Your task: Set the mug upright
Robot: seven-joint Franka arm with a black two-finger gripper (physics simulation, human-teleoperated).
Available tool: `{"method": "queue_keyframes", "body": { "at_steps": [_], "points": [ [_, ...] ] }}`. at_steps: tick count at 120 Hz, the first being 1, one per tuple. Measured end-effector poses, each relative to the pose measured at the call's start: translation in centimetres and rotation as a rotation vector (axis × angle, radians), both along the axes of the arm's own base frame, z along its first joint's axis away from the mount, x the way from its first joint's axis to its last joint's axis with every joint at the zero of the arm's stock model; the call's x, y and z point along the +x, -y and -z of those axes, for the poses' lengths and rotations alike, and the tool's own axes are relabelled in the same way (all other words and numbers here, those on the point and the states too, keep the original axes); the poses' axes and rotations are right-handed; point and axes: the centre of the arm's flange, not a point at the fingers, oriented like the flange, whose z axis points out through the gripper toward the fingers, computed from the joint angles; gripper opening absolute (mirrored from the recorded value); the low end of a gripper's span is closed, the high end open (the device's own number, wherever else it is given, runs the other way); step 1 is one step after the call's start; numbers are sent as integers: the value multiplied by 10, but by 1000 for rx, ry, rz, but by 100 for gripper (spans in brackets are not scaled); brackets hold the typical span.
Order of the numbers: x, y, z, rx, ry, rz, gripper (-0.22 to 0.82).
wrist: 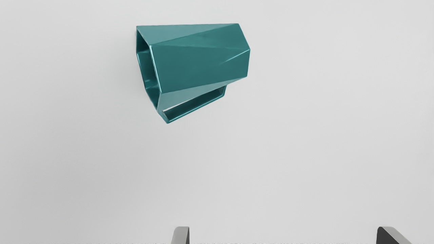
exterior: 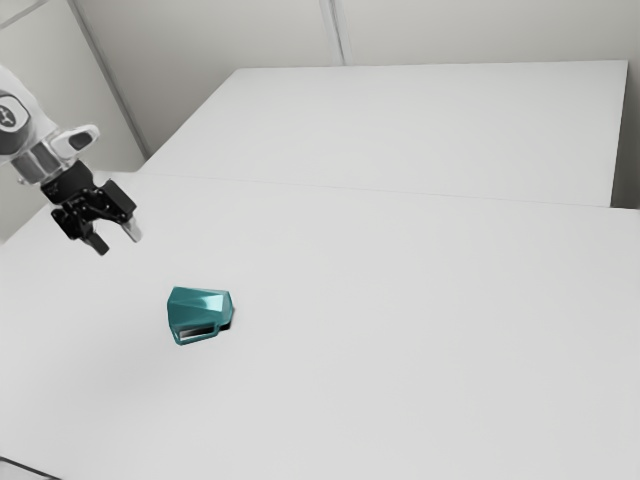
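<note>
Workpiece: one teal, faceted mug. Orientation: on its side on the white table, not upright. Location: toward the exterior view's left, nearer to the exterior camera than the hand.

Mug alignment: the wider end, with the open mouth, is directed toward the exterior view's left. The narrower end is directed toward the exterior view's right. The angular handle is on the mug's near side in the exterior view. In the wrist view, the handle is on the side of the body turned toward the fingertips. The hollow interior is partly visible through the mouth.

Hand state: released. The two fingers stand wide apart, with a clear gap between them. Both are separate from the mug, which lies beyond the fingertips in the wrist view.

Arm position: the white arm enters from the exterior view's left. The hand is held above the table, near the mug, with its fingers angled downward.

Surroundings: a flat white panel is at the far side of the table. Pale walls stand behind it. A thin dark strip crosses the near left corner of the exterior view.
</note>
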Motion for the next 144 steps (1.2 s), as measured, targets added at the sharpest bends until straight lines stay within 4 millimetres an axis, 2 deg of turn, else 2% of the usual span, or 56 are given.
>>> {"method": "queue_keyframes", "body": {
  "at_steps": [11, 28, 45, 77, 144],
  "points": [
    [-4, -14, 22, -49, -17, -17, 60],
    [-7, -24, 63, -91, -47, -13, 60],
    [-3, -39, 102, -140, -52, -17, 60],
    [9, -60, 150, -258, 28, -32, 60],
    [33, -77, 203, -362, 189, 42, 60]
  ]
}}
